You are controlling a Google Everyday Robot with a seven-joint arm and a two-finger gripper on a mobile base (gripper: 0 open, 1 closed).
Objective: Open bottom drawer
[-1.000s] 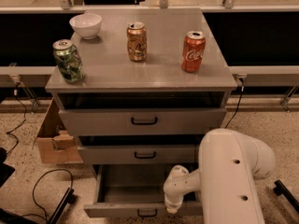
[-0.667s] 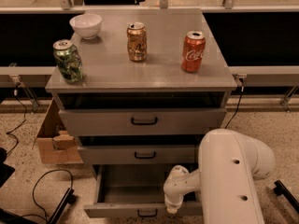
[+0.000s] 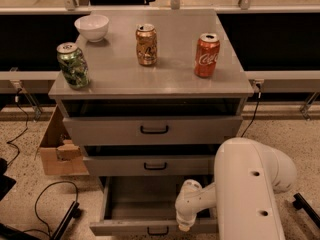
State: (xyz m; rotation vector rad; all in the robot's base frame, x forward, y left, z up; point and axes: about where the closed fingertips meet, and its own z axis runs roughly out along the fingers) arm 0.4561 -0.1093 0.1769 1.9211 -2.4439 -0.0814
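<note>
The bottom drawer (image 3: pixel 135 228) of the grey metal cabinet stands pulled out toward me, its plain grey inside (image 3: pixel 145 199) showing. Its narrow front panel carries a small black bar handle (image 3: pixel 158 231) at the frame's lower edge. My gripper (image 3: pixel 184 227) is at the end of the white arm (image 3: pixel 245 194), down at the drawer's front panel just right of the handle. The wrist covers it.
Above are the mid-sized drawer front (image 3: pixel 150 165) and the widest top drawer front (image 3: pixel 152 130). On the cabinet top stand a green can (image 3: pixel 73 65), a white bowl (image 3: pixel 92 27), a gold can (image 3: pixel 146 44) and a red cola can (image 3: pixel 207 55). A cardboard box (image 3: pixel 57 149) and cables (image 3: pixel 45 204) lie left.
</note>
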